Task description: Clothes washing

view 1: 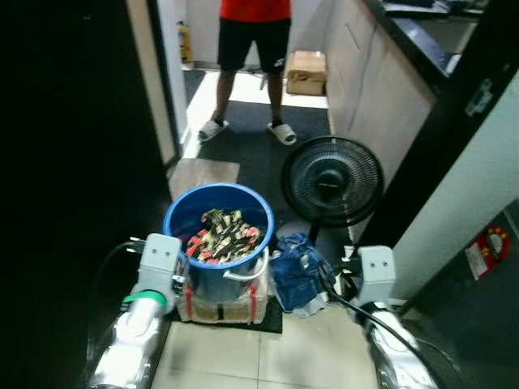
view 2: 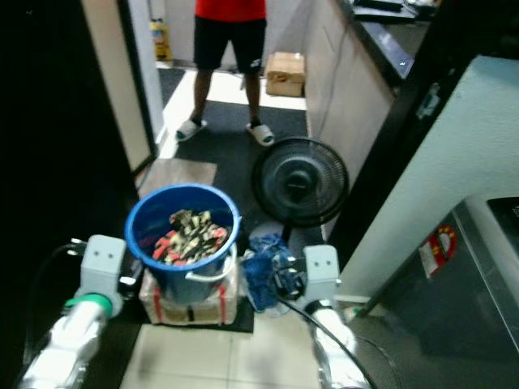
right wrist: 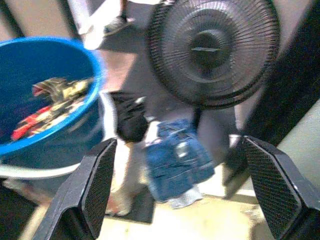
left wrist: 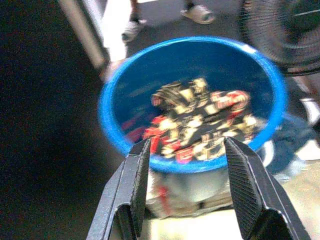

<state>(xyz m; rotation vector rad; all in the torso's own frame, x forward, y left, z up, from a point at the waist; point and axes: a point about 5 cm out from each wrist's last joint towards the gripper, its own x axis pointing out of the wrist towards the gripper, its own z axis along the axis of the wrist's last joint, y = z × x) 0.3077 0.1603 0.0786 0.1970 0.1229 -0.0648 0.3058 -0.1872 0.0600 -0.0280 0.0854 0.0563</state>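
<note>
A blue bucket stands on a white case on the floor, holding a crumpled red, black and cream patterned garment. Blue jeans lie in a heap on the floor just right of the bucket. My left arm is raised at the bucket's near left side, and my left gripper is open, facing the bucket's near rim with the patterned garment beyond it. My right arm is near the jeans, and my right gripper is open, pointing at the jeans.
A black standing fan stands right behind the jeans. A person in black shorts and slippers stands in the doorway, with a cardboard box beside them. A cabinet wall runs along the right, and a dark door is on the left.
</note>
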